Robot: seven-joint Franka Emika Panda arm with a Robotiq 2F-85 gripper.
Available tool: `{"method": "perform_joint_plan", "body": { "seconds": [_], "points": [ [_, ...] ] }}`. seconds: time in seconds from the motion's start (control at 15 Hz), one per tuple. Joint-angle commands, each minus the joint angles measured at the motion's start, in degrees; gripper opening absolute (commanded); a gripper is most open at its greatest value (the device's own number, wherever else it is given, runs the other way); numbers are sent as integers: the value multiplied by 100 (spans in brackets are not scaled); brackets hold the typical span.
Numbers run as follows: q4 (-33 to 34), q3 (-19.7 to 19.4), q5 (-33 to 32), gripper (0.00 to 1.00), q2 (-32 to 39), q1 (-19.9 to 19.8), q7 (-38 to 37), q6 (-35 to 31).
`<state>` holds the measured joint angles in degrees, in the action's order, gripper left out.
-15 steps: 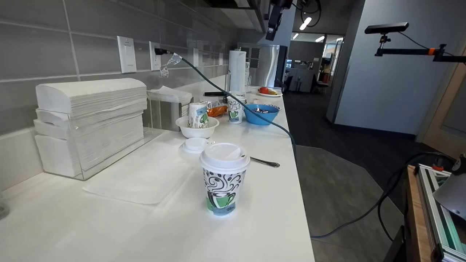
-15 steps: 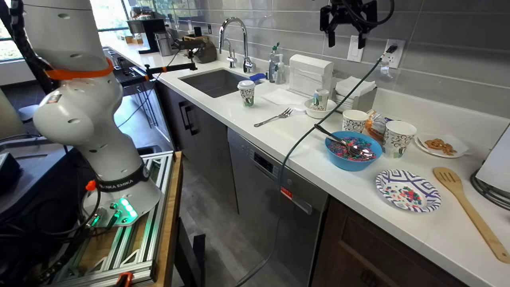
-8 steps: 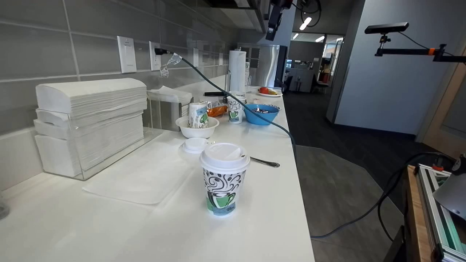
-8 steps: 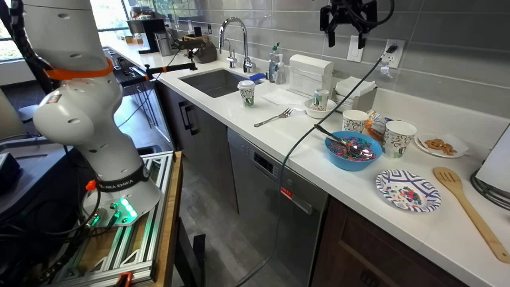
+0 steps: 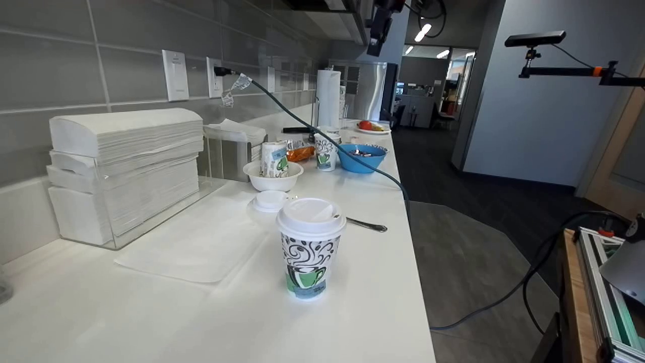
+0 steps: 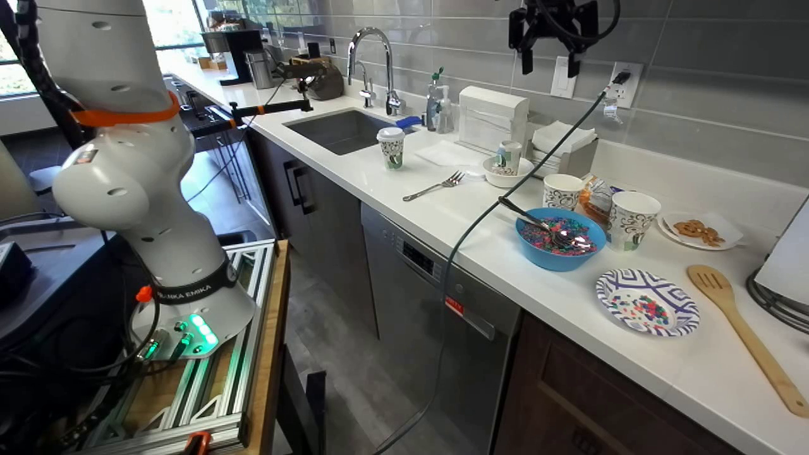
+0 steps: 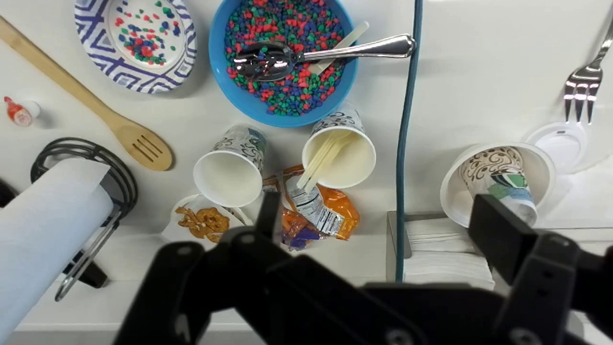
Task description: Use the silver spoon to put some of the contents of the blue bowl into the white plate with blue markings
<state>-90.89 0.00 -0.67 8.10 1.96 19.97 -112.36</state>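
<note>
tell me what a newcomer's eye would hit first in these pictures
Probably the blue bowl of red, green and blue bits on the counter, with a silver spoon resting in it. Then the dark cable slanting from the wall outlet down past the counter's front edge, and the open black tool hanging above the counter in both exterior views.

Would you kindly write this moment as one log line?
jaws: open, empty | silver spoon: in blue bowl | patterned plate: some colored pieces
</note>
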Motion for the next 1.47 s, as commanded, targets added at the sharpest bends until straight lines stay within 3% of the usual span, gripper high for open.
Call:
{"method": "perform_joint_plan", "body": {
  "seconds": [0.0,0.47,0.93,1.4],
  "points": [
    [32,-13,50,100,134,-95,-949,205],
    [-77,-228,193,100,465,-323,-2564,128],
    [-568,-340,334,100,719,-287,-4355,26],
    [-1052,-421,1412,100,1027,-418,-5423,-565]
  ]
}}
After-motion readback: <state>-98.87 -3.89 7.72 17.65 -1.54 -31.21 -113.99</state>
